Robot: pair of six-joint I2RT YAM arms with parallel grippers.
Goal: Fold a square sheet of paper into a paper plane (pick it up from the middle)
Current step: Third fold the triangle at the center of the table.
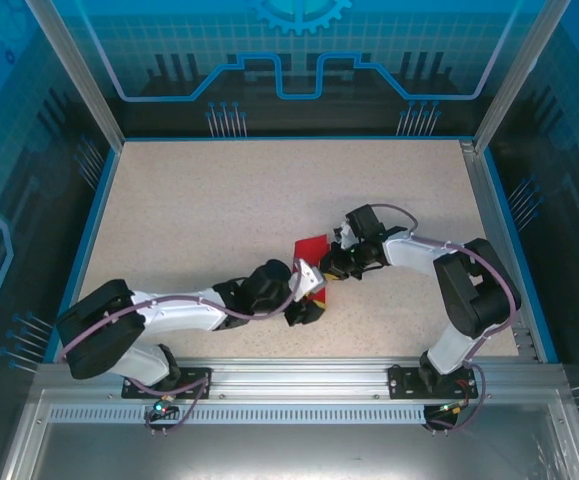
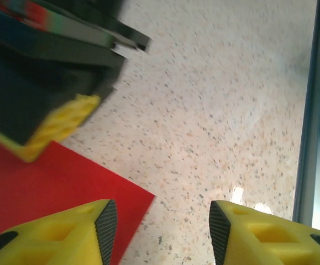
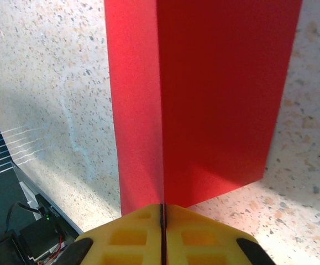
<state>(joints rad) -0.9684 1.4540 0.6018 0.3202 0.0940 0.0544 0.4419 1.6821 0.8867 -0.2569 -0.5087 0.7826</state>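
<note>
Near edge of table (image 1: 169, 210): both arm bases sit on the rail (image 1: 299, 372). L arm (image 1: 179, 312) lies low, reaching twd table middle. L hand (image 1: 307, 298) is just short of the middle, on the near-edge side. In its wrist view L hand (image 2: 162, 232) is approx half wide, yellow fingers (image 2: 66, 240) apart w/ bare speckled table btw them, gripping nothing. One finger hangs over a corner of the red sheet (image 2: 38, 182), the other over bare table. Whether it touches the sheet: can't tell.

Just beyond, red sheet (image 1: 312, 247) is near table middle, btw the 2 hands. R hand (image 1: 341, 262) comes in from the table's right side, at the sheet's right edge. In its wrist view R hand (image 3: 162, 216) is pinched tight on the red sheet (image 3: 204, 99), pads (image 3: 204, 243) closed w/ only thin paper btw. Sheet runs away from the pads as 2 panels meeting at a crease, one panel darker. L wrist view: a yellow pad (image 2: 66, 124) of R hand at the sheet's far edge.

Far edge: blue-lit wall (image 1: 289, 60).
</note>
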